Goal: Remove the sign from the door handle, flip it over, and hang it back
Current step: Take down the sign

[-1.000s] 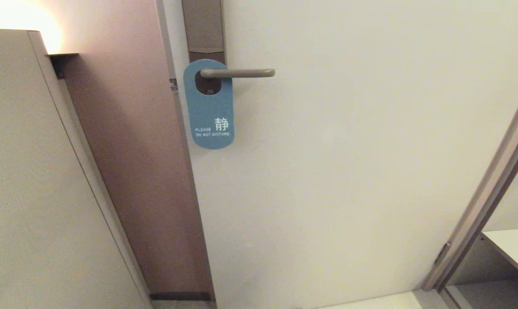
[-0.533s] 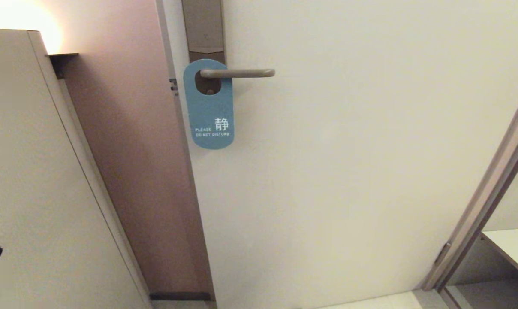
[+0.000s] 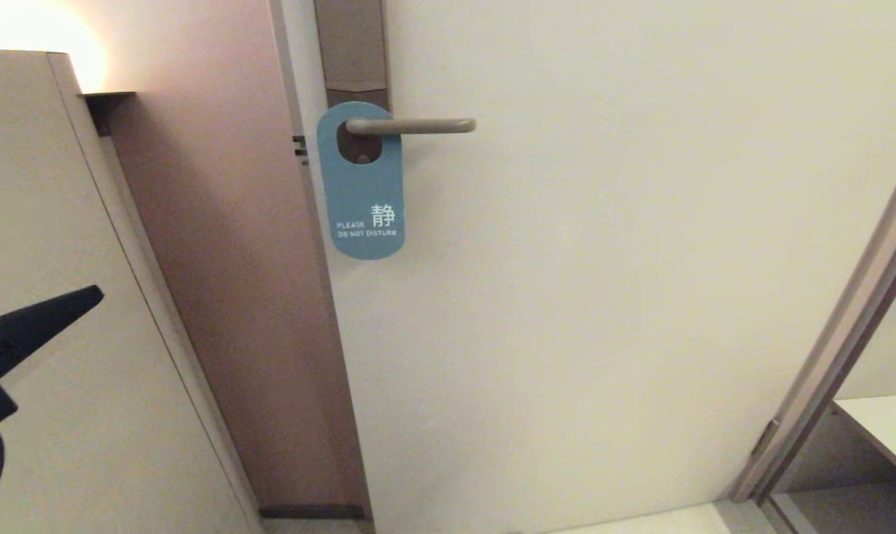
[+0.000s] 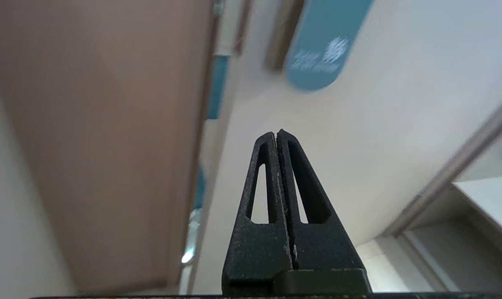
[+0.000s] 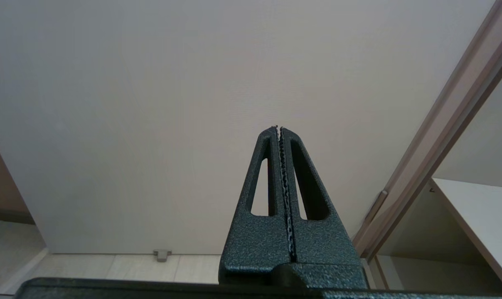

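The sign (image 3: 362, 189) hangs by its oval hole on the door handle (image 3: 411, 126), blue "DO NOT DISTURB" face outward. The handle is a beige-grey horizontal lever on a brown backplate (image 3: 351, 48). My left gripper (image 3: 92, 295) shows at the left edge of the head view, shut and empty, well below and left of the sign. In the left wrist view the left gripper (image 4: 276, 133) points up toward the sign's lower end (image 4: 321, 45). My right gripper (image 5: 278, 128) is shut and empty, low, facing the bare door; it is out of the head view.
The cream door (image 3: 604, 282) fills the middle. A brown wall strip (image 3: 233, 259) and a cream cabinet panel (image 3: 62, 185) stand to the left. A door frame (image 3: 848, 326) and a white shelf (image 3: 885, 430) are at the lower right.
My left gripper has risen into the head view from the left edge, up and to the right toward the door. The sign and handle have not moved.
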You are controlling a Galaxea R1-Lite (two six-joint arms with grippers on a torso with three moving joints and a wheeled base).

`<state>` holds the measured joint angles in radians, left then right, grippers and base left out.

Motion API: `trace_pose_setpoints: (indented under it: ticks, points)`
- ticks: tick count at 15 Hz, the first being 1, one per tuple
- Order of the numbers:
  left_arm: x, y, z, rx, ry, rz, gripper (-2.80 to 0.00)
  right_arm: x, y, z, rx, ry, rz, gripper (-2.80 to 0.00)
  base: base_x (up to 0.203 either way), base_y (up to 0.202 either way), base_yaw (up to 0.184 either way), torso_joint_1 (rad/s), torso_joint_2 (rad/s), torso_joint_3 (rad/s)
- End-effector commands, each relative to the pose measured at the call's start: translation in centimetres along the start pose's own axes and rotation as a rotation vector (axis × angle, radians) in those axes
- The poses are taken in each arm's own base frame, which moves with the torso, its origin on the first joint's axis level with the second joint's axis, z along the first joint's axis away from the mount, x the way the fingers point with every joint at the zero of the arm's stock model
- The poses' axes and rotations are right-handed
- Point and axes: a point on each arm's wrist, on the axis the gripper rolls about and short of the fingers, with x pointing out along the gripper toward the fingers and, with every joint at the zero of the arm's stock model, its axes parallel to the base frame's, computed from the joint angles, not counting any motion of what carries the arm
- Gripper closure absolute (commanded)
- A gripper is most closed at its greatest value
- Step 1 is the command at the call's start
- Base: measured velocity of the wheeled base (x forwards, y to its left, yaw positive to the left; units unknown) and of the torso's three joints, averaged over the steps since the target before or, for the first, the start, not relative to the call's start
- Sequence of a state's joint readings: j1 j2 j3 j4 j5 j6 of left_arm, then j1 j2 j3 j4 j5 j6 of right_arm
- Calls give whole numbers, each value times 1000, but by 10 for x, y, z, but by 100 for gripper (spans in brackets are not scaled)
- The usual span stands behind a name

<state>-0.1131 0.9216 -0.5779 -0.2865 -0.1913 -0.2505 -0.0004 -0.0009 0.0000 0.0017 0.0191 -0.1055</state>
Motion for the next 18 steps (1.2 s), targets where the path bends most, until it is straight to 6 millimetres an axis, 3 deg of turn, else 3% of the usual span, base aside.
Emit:
trace_pose_setpoints:
  ticks: [1,11,18]
  points:
    - [31,6,2,-12,54,-34,0,0,0,0,-2,1,0,0,0,0,0,0,0,0]
    - [83,32,20,1,66,-316,0,0,0,0,-2,1,1,0,0,0,0,0,0,0]
    - [122,50,14,35,66,-512,0,0,0,0,0,1,1,0,0,0,0,0,0,0]
